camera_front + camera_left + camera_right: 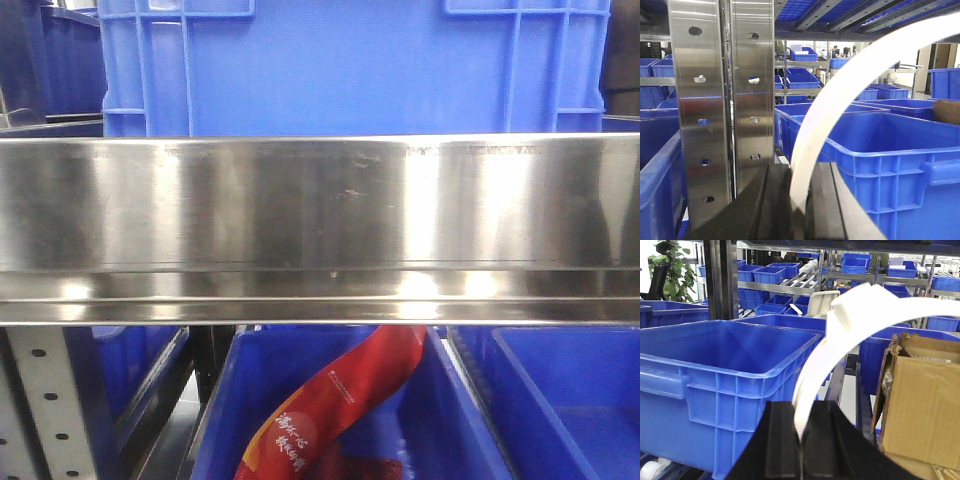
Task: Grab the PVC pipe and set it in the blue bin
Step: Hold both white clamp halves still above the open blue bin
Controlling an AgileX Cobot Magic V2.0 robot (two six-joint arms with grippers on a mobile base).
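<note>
Left fingers point(782, 197), black, clamped on the end of a white pipe point(812, 130) that arcs up and right; steel post point(700, 100) just behind at left, blue bin point(875, 165) beyond at right, pipe outside it. Right fingers point(787, 435) likewise pinch a white pipe point(817, 365) curving up and right, the same blue bin point(715, 405) behind at left, cardboard box point(920, 405) at right; cannot tell if both hold one pipe. Front view: steel shelf rail point(320, 220) close across the frame, blue crate point(350, 60) above it, red packet point(340, 400) below.
</note>
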